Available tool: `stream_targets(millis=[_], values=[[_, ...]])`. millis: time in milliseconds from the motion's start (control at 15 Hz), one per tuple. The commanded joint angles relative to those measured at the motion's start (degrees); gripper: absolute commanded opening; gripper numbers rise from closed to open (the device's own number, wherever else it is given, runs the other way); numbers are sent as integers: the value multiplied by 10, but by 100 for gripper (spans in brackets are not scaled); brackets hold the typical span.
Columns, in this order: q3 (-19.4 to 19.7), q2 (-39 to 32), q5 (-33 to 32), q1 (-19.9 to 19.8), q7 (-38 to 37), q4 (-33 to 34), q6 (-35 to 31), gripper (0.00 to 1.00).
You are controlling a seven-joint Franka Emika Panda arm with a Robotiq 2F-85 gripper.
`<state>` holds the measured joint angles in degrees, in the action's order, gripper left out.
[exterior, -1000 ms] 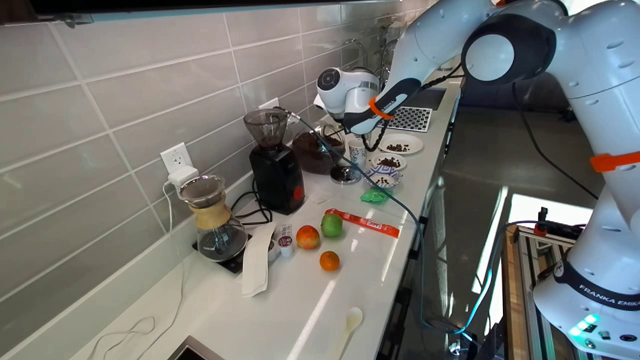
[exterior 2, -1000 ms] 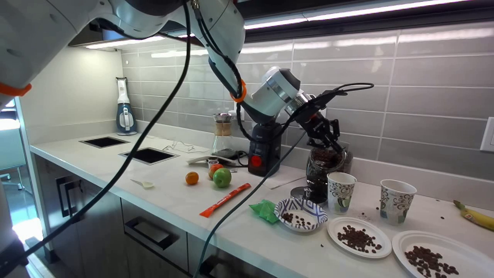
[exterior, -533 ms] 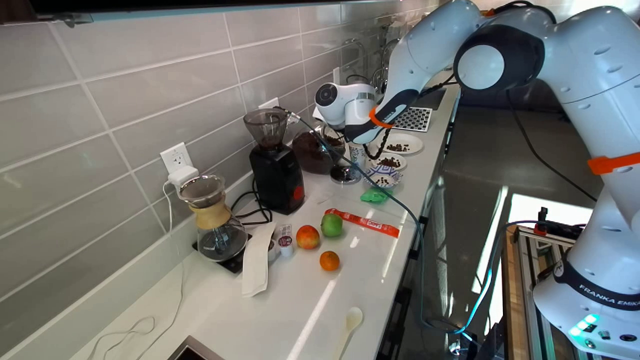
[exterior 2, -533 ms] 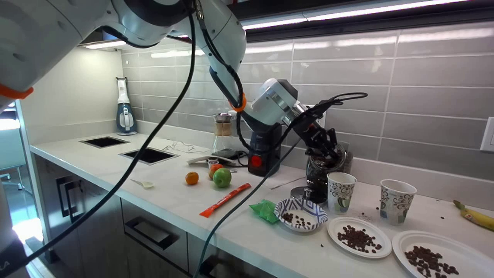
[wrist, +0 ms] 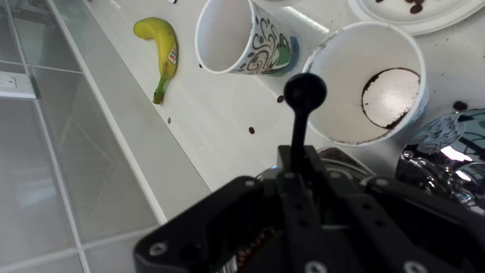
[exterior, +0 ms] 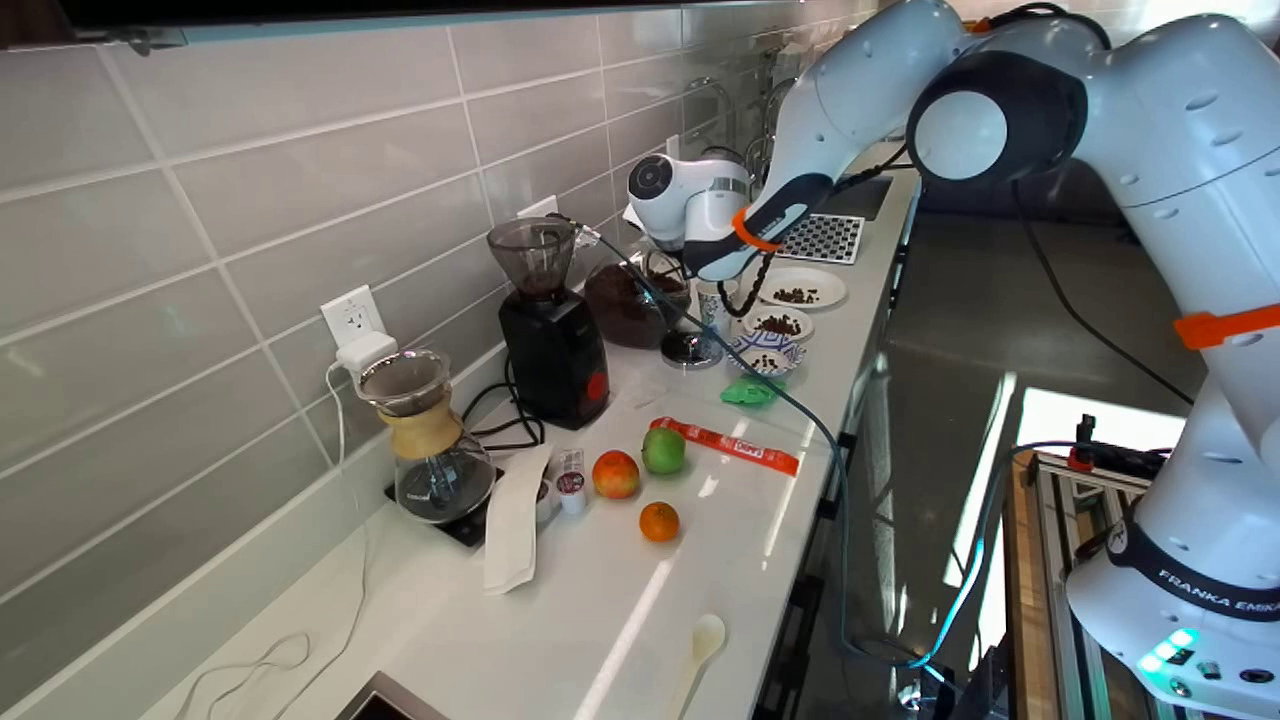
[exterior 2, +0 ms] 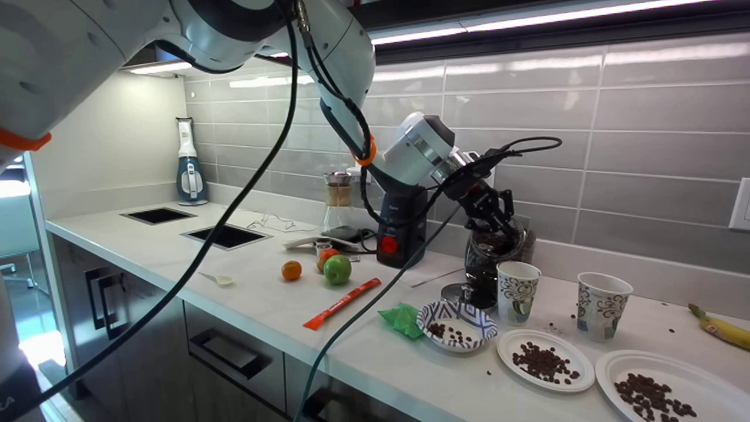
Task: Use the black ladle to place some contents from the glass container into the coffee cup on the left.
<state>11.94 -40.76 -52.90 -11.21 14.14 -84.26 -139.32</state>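
Black against the pale surface (wrist: 219, 148), the ladle (wrist: 305, 93) juts from my claw (wrist: 298, 155), which pinches it by the handle. In the wrist view its round head overlaps the rim of the nearer coffee cup (wrist: 348, 72); a second cup (wrist: 261, 45) stands near that one. In an exterior view my claw hangs at the mouth of the glass container (exterior 2: 481, 275); whether they touch I cannot tell.

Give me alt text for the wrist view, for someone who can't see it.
A robot gripper holds a black ladle over a white counter. Beyond stand a patterned paper cup and a second cup with dark residue inside; a banana lies upper left, coffee beans on a plate upper right.
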Motion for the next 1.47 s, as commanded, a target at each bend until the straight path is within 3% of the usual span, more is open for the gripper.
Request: stream_targets(millis=[0, 933, 1400], values=[[-14, -4, 58, -10, -12, -1, 29, 2], [-10, 23, 271, -14, -52, -32, 22, 2], [-6, 43, 346, -14, -107, -66, -30, 2]])
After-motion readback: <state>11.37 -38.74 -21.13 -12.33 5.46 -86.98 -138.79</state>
